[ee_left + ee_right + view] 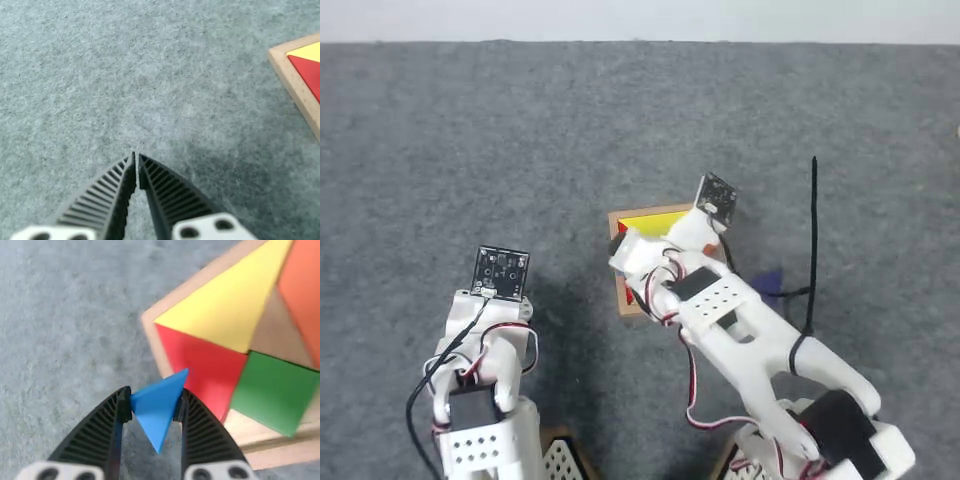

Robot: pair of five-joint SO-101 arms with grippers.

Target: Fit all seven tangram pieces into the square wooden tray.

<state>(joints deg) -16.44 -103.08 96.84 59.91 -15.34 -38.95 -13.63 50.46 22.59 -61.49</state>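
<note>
right gripper (pixel 153 396) pinches blue triangle (pixel 156 412) by its edges, over tray (pixel 275 454) rim | left gripper (pixel 137 162) pressed together, well apart from tray | triangle likely light, stiff, slick; may pivot in a point grip

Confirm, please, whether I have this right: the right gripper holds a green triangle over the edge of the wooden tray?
Not quite: the piece's colour is wrong. The right wrist view shows the right gripper holding a blue triangle, not a green one, over the edge of the wooden tray.
</note>
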